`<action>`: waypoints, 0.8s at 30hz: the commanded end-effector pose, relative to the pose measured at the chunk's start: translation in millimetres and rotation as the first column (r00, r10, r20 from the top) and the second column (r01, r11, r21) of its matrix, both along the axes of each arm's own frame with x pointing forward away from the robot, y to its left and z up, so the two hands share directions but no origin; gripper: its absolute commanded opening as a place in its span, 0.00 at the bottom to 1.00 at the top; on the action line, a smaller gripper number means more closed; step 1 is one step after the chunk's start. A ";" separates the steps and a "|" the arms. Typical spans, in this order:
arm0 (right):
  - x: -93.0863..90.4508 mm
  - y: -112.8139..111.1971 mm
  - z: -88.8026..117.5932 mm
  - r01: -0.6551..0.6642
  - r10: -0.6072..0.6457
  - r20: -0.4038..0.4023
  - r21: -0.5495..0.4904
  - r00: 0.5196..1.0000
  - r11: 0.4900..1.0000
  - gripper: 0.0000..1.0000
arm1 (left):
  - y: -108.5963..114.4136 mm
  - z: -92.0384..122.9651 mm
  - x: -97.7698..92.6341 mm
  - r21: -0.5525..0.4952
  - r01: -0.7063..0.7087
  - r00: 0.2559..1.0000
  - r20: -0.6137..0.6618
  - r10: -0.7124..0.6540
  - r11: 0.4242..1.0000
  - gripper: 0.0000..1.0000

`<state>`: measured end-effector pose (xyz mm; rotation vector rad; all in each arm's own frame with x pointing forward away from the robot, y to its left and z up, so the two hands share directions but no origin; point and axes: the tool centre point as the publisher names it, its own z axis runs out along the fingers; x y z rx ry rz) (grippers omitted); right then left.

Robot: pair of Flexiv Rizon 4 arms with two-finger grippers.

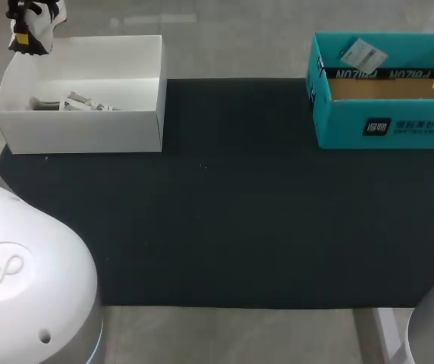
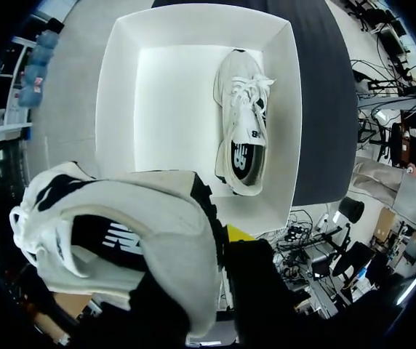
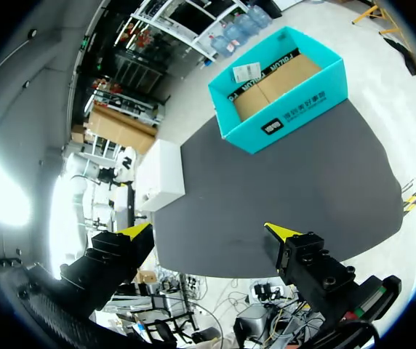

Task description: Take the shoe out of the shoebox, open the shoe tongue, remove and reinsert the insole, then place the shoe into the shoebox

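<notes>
Left wrist view: the left gripper (image 2: 209,238) clasped a shoe (image 2: 121,240) above the shoebox (image 2: 117,109); the right gripper (image 3: 208,231) hung open, well apart.

The left gripper (image 1: 29,30) is hovering above the white shoebox's (image 1: 80,130) far left corner, gripping a shoe (image 2: 121,243). The right gripper (image 3: 209,230) is hanging well apart from that box, fingers spread wide.
</notes>
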<state>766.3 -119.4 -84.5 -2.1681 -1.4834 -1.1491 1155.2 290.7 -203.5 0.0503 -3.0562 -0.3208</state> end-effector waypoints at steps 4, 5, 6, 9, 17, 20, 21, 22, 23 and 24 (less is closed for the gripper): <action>0.9 0.5 -0.3 0.001 -0.001 -0.002 -0.001 1.000 1.000 1.00 | 11.7 7.9 7.6 -0.026 0.464 0.886 0.000 -0.464 0.886 0.00; 0.9 0.5 -0.3 0.001 -0.001 -0.002 -0.001 1.000 1.000 1.00 | 15.1 8.3 9.1 -0.038 0.539 0.842 0.046 -0.537 0.842 0.00; 0.9 0.5 -0.3 0.001 -0.001 -0.002 -0.001 1.000 1.000 1.00 | 18.7 8.6 9.5 -0.055 0.613 0.790 0.041 -0.611 0.788 0.00; 0.9 0.5 -0.3 0.001 -0.001 -0.002 -0.001 1.000 1.000 1.00 | 25.4 14.1 17.7 -0.110 0.771 0.631 -0.007 -0.776 0.627 0.00; 0.9 0.5 -0.3 0.001 -0.001 -0.002 -0.001 1.000 1.000 1.00 | 26.4 24.3 17.5 -0.144 0.906 0.401 -0.011 -0.916 0.398 0.00; 0.9 0.5 -0.3 0.001 -0.001 -0.002 -0.001 1.000 1.000 1.00 | 26.4 24.3 17.5 -0.144 0.906 0.401 -0.011 -0.916 0.398 0.00; 0.9 0.5 -0.3 0.001 -0.001 -0.002 -0.001 1.000 1.000 1.00 | 26.4 24.3 17.5 -0.144 0.906 0.401 -0.011 -0.916 0.398 0.00; 0.9 0.5 -0.3 0.001 -0.001 -0.002 -0.001 1.000 1.000 1.00 | 26.4 24.3 17.5 -0.144 0.906 0.401 -0.011 -0.916 0.398 0.00; 0.9 0.5 -0.3 0.001 -0.001 -0.002 -0.001 1.000 1.000 1.00 | 26.4 24.3 17.5 -0.144 0.906 0.401 -0.011 -0.916 0.398 0.00; 0.9 0.5 -0.3 0.001 -0.001 -0.002 -0.001 1.000 1.000 1.00 | 26.4 24.3 17.5 -0.144 0.906 0.401 -0.011 -0.916 0.398 0.00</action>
